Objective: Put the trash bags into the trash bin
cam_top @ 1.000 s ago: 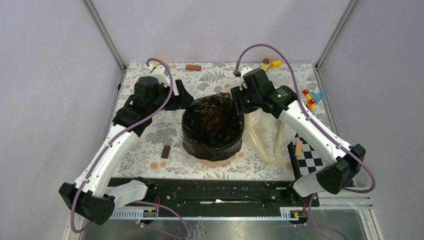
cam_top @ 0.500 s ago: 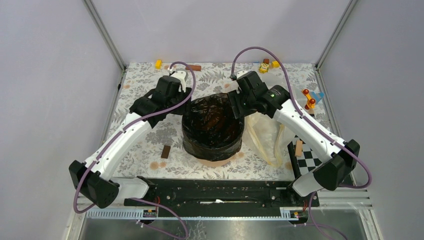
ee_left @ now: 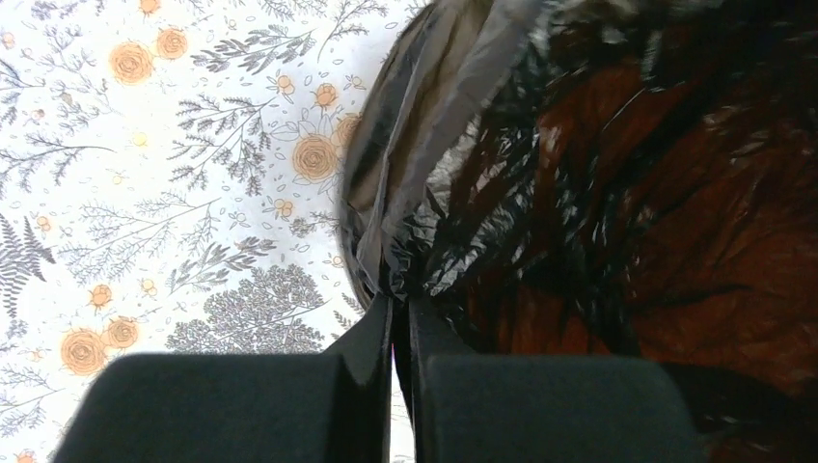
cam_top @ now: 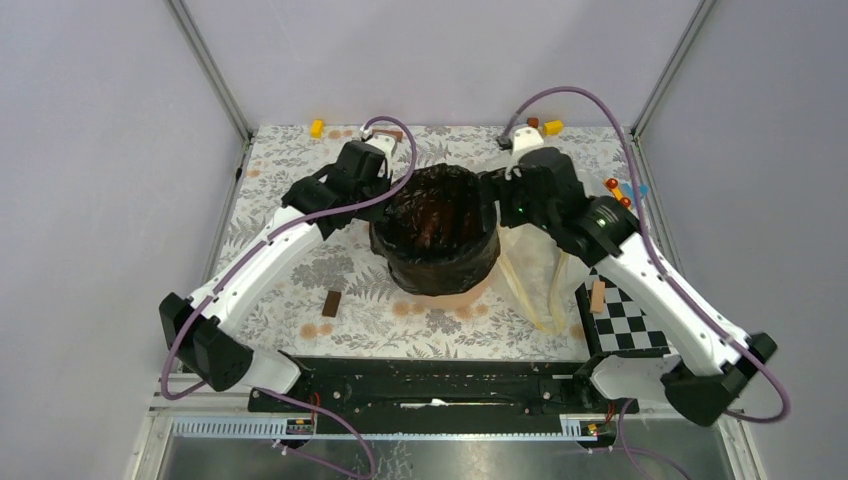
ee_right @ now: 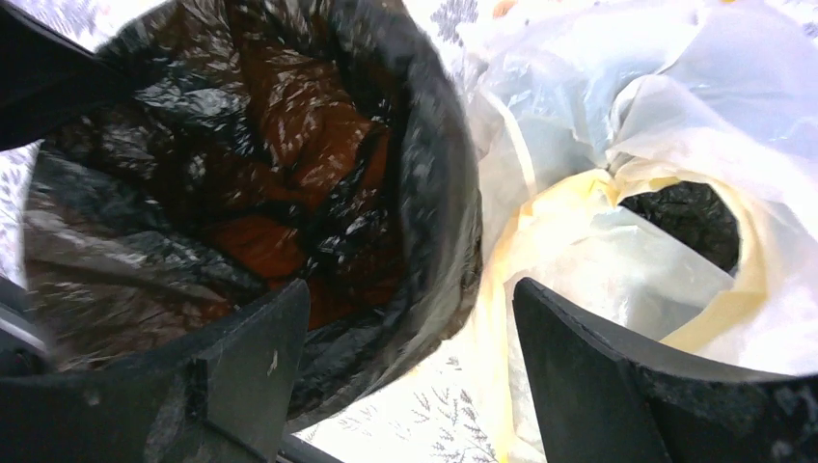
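counter (cam_top: 300, 270): floral cloth, under both grippers, carries everything below.
trash bin (cam_top: 462, 289): peach-orange, upright on the counter, between the two grippers. Only a strip of bare wall shows at the base; the rest is covered.
black bag (cam_top: 437, 230): lines the trash bin, mouth open, edge folded over the rim and down the outside. The orange wall shows through the film inside.
white bag (cam_top: 540, 270): crumpled, translucent with yellowish edge, lies on the counter against the bin's right side, below and right of the right gripper. Its opening shows something dark inside; can't tell what.
checkered board (cam_top: 620, 320): black/white, flat on the counter, nearer the arm bases than the right gripper, touching the white bag's right edge.
left gripper (ee_left: 401, 323): at the bin's left rim, clamped tight on a gathered fold of the black bag at the rim.
right gripper (ee_right: 410, 299): at the bin's right rim, spread wide, nothing held. One finger sits on the bin side, the other on the white bag side, the rim in the gap.
tan block (cam_top: 598, 296): on the checkered board, well apart from the right gripper.
brown block (cam_top: 332, 303): on the counter, toward the arm bases from the left gripper, well apart.
yellow block (cam_top: 317, 128): far edge of the counter, beyond the left gripper.
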